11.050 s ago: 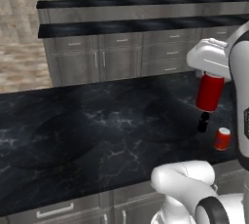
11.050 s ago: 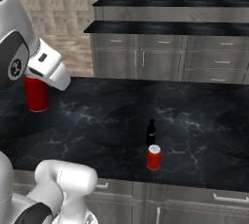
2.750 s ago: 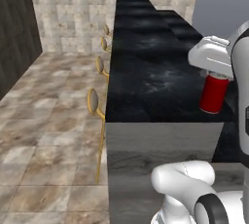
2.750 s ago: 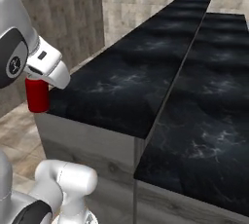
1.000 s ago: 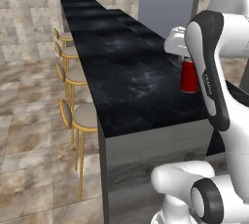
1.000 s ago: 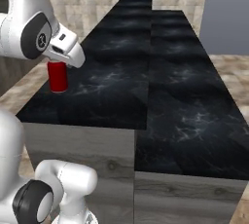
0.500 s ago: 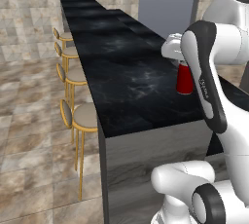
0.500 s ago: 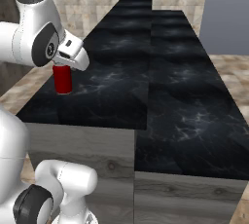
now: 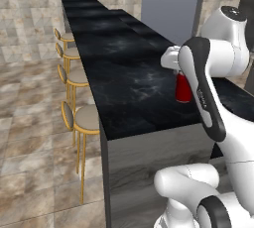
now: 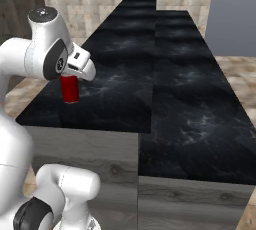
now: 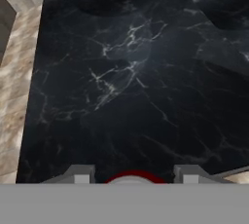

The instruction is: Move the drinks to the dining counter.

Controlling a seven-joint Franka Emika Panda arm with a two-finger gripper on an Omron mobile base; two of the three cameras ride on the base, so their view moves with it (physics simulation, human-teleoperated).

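Holding a red can point(image 10: 69, 89) from above, the gripper point(image 10: 75, 78) stands over the near end of the worktop point(image 10: 120, 74), which is the glossy black dining counter. Its jaws are closed around the can's top (the silver lid shows between the fingertips point(image 11: 80, 175) in the hand view). The can is upright and its bottom is still well above the stone, near the end edge on the stool side point(image 9: 87, 118); I think the grip from the top keeps it straight for setting down. Compared with half a second ago, the can is a little lower and the arm bends more over it. The grip looks unchanged.
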